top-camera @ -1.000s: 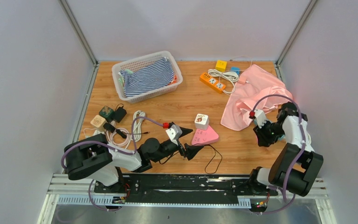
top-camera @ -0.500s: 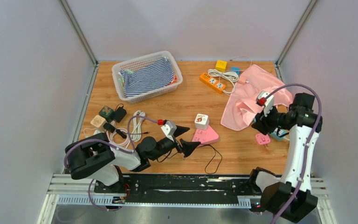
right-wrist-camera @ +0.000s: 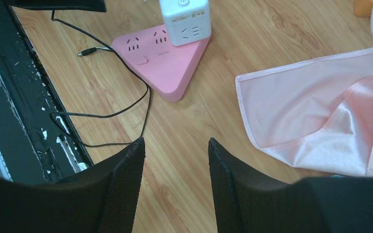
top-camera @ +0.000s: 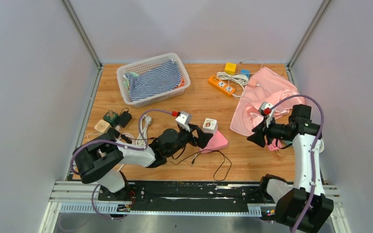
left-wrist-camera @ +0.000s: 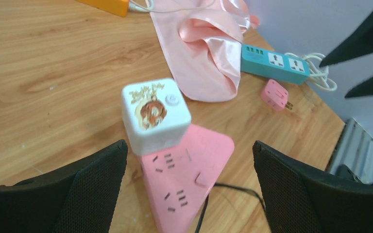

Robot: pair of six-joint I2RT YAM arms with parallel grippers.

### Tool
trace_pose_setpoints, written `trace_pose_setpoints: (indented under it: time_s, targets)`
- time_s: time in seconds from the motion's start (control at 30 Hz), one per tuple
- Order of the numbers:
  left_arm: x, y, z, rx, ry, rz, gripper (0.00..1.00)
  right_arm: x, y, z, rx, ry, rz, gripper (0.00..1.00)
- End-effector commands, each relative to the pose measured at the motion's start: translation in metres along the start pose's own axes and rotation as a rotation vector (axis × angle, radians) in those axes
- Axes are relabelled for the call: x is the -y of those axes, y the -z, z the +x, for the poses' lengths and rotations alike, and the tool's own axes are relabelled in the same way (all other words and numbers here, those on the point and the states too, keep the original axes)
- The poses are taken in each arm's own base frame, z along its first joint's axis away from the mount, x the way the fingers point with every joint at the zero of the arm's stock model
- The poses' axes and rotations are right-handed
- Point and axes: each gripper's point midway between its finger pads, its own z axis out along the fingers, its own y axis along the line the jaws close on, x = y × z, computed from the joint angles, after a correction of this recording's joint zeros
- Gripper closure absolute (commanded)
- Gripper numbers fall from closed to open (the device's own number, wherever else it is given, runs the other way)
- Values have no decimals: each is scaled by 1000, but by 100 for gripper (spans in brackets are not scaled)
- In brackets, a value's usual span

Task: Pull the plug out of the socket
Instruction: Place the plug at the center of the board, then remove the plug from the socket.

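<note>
**Left gripper** [left-wrist-camera: 189, 145]: jaws at full spread, short of the white cube plug [left-wrist-camera: 155, 116]. One finger is just beside it and the other stands clear.

**Plug:** seated upright on the pink triangular socket [left-wrist-camera: 194, 189], at its 11 o'clock corner in the top view.

**Black cable** [right-wrist-camera: 126, 109]: loops on the wood at the socket's 6 o'clock, close to the table's [left-wrist-camera: 43, 63] near edge.

**Right gripper** [right-wrist-camera: 176, 143]: jaws narrowly parted, holding nothing, at 3 o'clock from the socket and well apart.

**Pink cloth** [right-wrist-camera: 320, 111]: hem at 2 o'clock, with bare wood between hem and socket.
</note>
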Motion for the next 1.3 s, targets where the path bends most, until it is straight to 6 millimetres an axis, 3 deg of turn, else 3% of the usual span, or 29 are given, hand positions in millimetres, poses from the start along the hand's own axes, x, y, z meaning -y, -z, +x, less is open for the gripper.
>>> trace_pose_setpoints:
  time_s: [0.0, 0.27, 0.73, 0.93, 1.27]
  targets:
    - [-28, -13, 12, -132, -118, -259, 0, 2, -4, 6, -33, 22, 6, 46]
    - [-34, -26, 6, -173, -229, -375, 0, 3, -15, 19, -102, 23, -14, 46]
    - [-12, -60, 23, -266, -350, -258, 0, 8, -22, 32, -160, -8, -22, 46]
    - [-23, -60, 26, -265, -365, -306, 1, 8, -23, 33, -164, -16, -27, 46]
    - [-23, -64, 34, -284, -369, -296, 7, 8, -25, 37, -176, -22, -37, 46]
